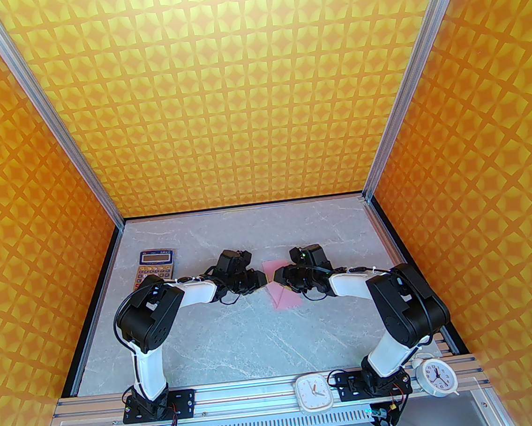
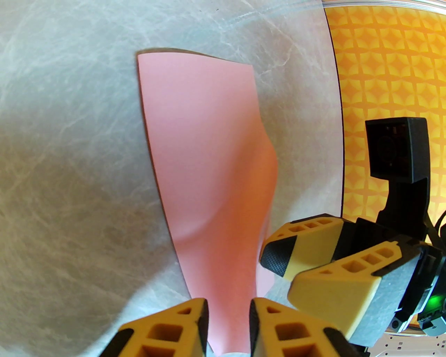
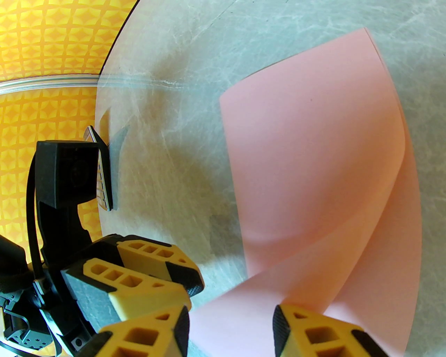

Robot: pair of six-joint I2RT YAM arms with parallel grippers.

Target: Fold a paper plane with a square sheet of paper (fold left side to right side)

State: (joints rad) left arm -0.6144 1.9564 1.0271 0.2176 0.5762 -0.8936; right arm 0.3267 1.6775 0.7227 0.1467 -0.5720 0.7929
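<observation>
Arms (image 1: 199, 293) bend inward over the paper (image 1: 287, 299) (left fingers (image 2: 167, 327) narrowly parted, right fingers (image 3: 313, 331) wider).

Table (image 1: 205, 350): grey marbled top, enclosed by orange patterned walls (image 1: 253, 90) and an aluminium frame (image 1: 392, 114).
Pink paper (image 1: 288, 300): loosely folded over at mid-table, its middle covered by both gripper tips; a near corner and a far edge are left visible.
Left gripper (image 1: 262, 279): positioned over the paper's left edge; jaw spacing cannot be read.
Right gripper (image 1: 278, 276): positioned just beside the left one, tip to tip; jaw spacing cannot be read.
Calculator (image 1: 156, 266): laid far left, its near end covered by the left arm.
Square clock (image 1: 314, 393): set on the near rail (image 1: 247, 391), left of the right arm's base.
Round clock (image 1: 434, 373): set right of that base.
</observation>
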